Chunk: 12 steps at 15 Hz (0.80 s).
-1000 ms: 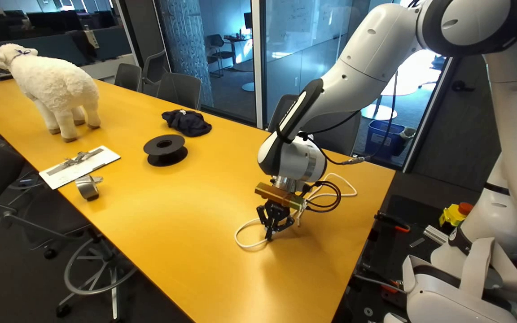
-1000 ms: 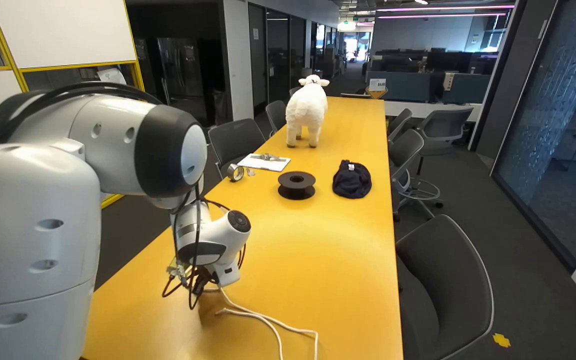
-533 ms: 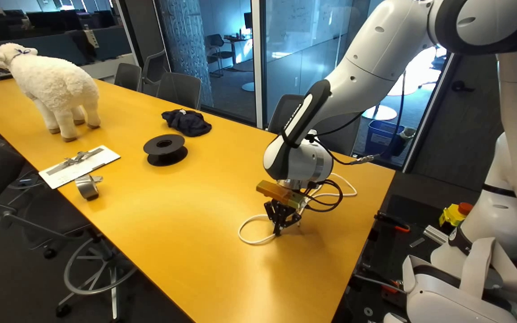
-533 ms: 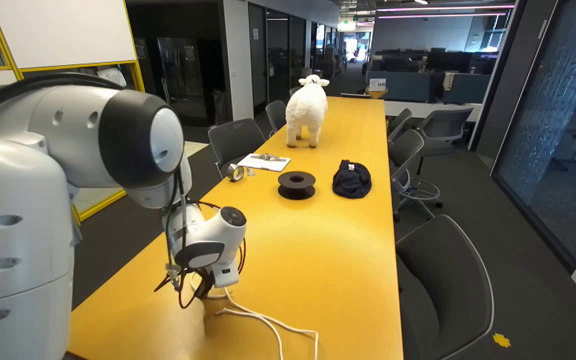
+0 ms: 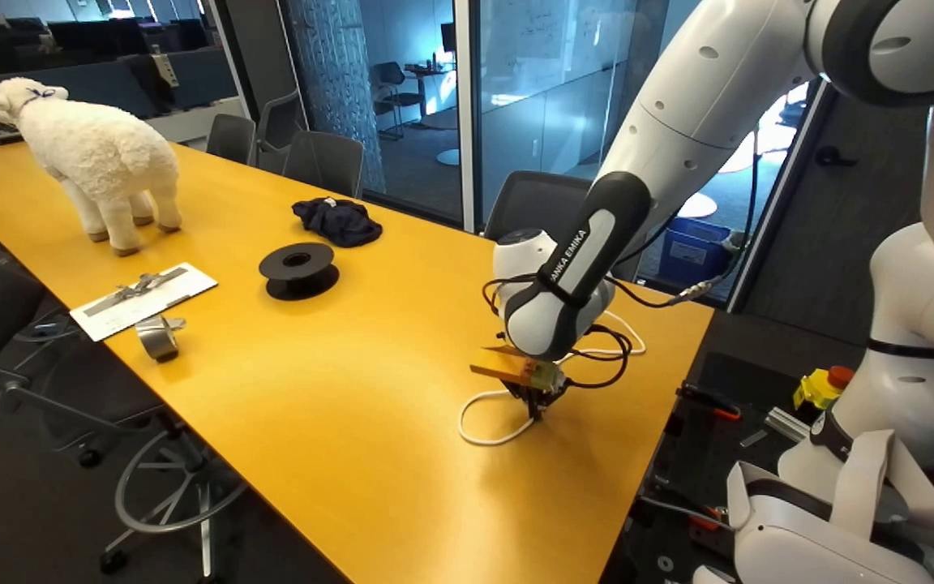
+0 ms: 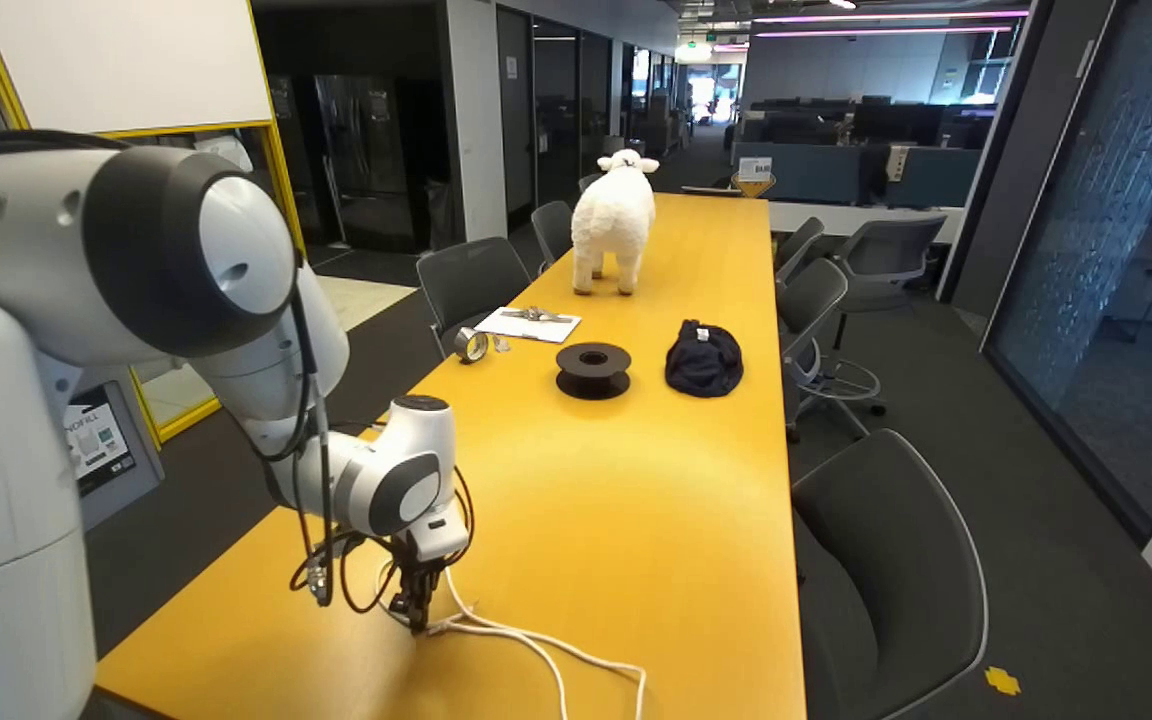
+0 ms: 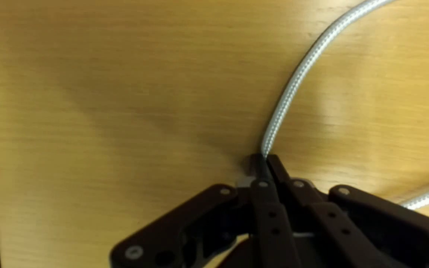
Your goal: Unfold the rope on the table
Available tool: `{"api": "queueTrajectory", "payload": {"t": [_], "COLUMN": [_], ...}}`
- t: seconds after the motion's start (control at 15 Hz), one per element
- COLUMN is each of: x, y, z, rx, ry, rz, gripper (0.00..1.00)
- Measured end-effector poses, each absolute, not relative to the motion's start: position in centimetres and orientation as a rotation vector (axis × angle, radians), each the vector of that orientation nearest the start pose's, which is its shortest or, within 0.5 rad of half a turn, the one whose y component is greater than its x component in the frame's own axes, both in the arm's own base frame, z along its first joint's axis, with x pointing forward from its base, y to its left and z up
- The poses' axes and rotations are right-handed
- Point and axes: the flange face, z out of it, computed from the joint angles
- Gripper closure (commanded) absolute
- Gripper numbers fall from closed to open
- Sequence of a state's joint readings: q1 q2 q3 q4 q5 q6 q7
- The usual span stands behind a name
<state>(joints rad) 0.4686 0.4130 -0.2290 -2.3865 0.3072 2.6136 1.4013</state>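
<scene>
In the wrist view we see the hand (image 7: 266, 159) at the bottom, right of centre, its two fingers drawn together — the white braided rope (image 7: 292, 85) is pinched between their tips. From there the rope curves up to the top edge at the right, and another length shows at the lower right. In an exterior view, right of centre on the golden surface (image 5: 337, 422), we find a rounded loop (image 5: 462, 418) of it running out to the left of the hand; a further bend lies farther right, partly behind the arm (image 5: 698, 89). In an exterior view we see two strands (image 6: 506, 630) run from beside the hand to the bottom edge. In both exterior views the surface also carries a plush sheep (image 5: 102, 150) toward the top, a black spool (image 5: 298, 274), a navy cap (image 6: 704, 362) and a roll of silver tape (image 5: 155, 334) beside a white board (image 5: 151, 305).
</scene>
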Motion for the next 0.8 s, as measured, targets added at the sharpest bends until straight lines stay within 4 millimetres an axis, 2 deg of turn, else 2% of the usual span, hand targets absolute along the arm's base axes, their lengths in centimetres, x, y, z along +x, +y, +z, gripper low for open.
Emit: {"api": "queueTrajectory", "payload": {"t": [0.27, 0.47, 0.6, 0.8], "x": [46.3, 46.4, 46.5, 46.5], "y": [12.4, 14.6, 15.4, 15.7], "z": [14.5, 16.2, 17.2, 17.6], "rx": [-2.528, -2.530, -2.519, -2.509], "ry": [1.985, 1.852, 1.797, 1.751], "rz": [0.264, 0.300, 0.314, 0.335], "gripper": [0.99, 0.99, 0.99, 0.99]}}
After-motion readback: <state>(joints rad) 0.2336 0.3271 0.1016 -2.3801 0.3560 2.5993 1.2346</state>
